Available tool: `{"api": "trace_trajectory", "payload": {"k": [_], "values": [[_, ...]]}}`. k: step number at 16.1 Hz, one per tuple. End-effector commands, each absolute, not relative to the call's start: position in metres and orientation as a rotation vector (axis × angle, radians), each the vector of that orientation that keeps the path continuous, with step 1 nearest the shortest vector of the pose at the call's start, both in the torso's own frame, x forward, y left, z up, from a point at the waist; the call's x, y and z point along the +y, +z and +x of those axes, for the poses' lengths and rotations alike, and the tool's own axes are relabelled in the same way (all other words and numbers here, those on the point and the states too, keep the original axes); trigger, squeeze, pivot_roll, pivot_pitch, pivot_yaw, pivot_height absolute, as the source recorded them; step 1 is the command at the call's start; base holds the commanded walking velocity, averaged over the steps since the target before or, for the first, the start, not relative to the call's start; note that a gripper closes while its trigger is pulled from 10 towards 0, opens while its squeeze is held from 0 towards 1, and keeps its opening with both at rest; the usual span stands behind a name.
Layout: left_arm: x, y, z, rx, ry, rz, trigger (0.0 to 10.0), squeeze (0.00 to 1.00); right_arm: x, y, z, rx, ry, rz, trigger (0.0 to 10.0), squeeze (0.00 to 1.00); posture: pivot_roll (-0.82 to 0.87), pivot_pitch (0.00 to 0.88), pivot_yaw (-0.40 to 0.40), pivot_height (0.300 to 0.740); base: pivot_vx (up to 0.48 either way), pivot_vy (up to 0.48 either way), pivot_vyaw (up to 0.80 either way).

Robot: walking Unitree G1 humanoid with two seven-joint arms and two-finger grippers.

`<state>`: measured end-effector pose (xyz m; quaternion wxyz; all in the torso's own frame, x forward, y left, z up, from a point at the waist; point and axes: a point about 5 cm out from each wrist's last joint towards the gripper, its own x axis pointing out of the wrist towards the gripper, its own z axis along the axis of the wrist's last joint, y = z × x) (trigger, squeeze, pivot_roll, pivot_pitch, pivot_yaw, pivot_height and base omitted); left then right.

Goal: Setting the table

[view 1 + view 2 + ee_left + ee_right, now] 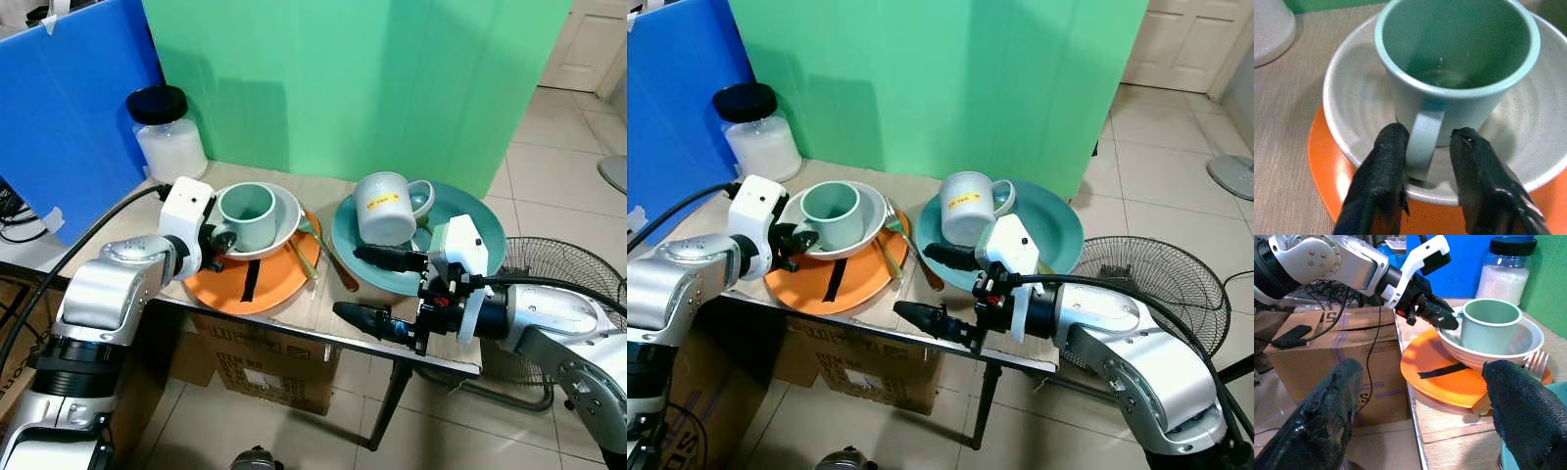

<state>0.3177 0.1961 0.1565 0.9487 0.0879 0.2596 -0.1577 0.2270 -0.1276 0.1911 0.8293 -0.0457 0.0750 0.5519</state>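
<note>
On the table [328, 323], the orange plate [269, 284] carries a white bowl [1347, 93] holding the green mug [1449, 58]. The left gripper [1426, 147] straddles the mug's handle, seemingly touching it. The right gripper [377, 289] hangs spread wide at the table's front edge.

Green mug [247, 215] upright in white bowl [282, 233] on orange plate [265, 279], centre-left; white mug [384, 209] on teal plate [470, 220], centre-right.

2 mugs [249, 215], 2 plates [260, 284], 1 bowl [286, 217], 1 jar [167, 132].
</note>
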Motion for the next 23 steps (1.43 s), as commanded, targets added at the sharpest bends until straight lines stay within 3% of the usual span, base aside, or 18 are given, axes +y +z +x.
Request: {"api": "trace_trajectory", "payload": {"k": [1, 6, 12, 14, 15, 23], "values": [[0.201, 0.165, 0.32, 0.505, -0.292, 0.176, 0.0, 0.0, -0.126, 0.196, 0.229, 0.137, 1.173, -0.112, 10.0, 0.0, 0.14, 0.0, 0.034, 0.74, 0.0, 0.0, 0.0], [0.194, 0.19, 0.322, 0.367, -0.293, 0.135, 0.0, 0.0, -0.129, 0.198, 0.229, 0.131, 1.159, -0.107, 10.0, 0.0, 0.15, 0.0, 0.024, 0.74, 0.0, 0.0, 0.0], [0.178, 0.206, 0.302, 0.257, -0.339, 0.099, 0.0, 0.0, -0.127, 0.194, 0.22, 0.135, 1.135, -0.065, 10.0, 0.0, 0.15, 0.0, 0.027, 0.74, 0.0, 0.0, 0.0], [0.182, 0.2, 0.302, 0.28, -0.27, 0.194, 0.4, 0.0, -0.126, 0.193, 0.219, 0.136, 1.129, -0.057, 10.0, 0.0, 0.15, 0.0, 0.03, 0.74, 0.0, 0.0, 0.0], [0.182, 0.196, 0.301, 0.306, -0.258, 0.199, 10.0, 1.0, -0.126, 0.192, 0.219, 0.138, 1.128, -0.055, 10.0, 0.0, 0.15, 0.0, 0.035, 0.74, 0.0, 0.0, 0.0], [0.19, 0.178, 0.311, 0.425, -0.207, 0.145, 10.0, 1.0, -0.128, 0.192, 0.218, 0.157, 1.144, -0.071, 10.0, 0.0, 0.14, 0.0, 0.03, 0.74, 0.0, 0.0, 0.0]]}}
